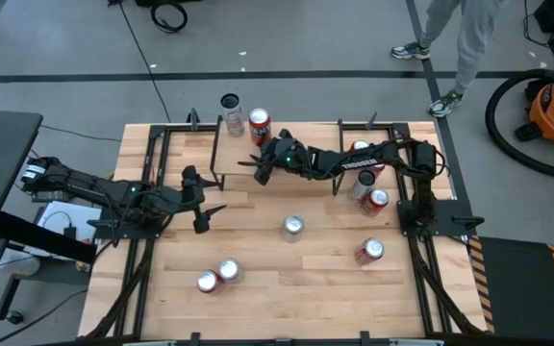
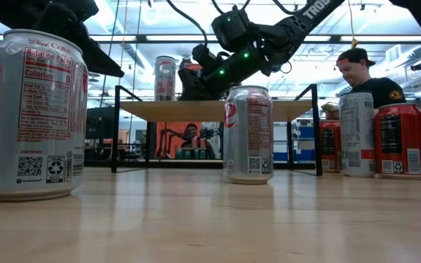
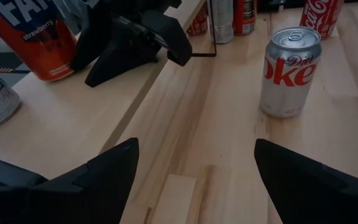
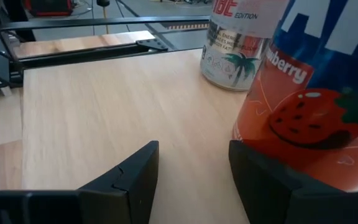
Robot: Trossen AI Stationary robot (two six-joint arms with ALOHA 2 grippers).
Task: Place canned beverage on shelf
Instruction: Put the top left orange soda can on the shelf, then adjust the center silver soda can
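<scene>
Red-orange strawberry-print can beside silver palm-print can, both on light-wood shelf; silver Diet Coke can beyond, on tabletop.

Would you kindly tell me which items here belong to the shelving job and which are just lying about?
Job in hand:
- shelf
- strawberry Fanta can on the shelf
- right tool, half-open beside that can

Lying about:
- Diet Coke can on the table
- silver can on the shelf
- left tool, open, waiting

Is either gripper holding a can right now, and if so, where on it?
Neither. The right gripper is half-open beside the strawberry can on the shelf; the left gripper is open and empty.
</scene>
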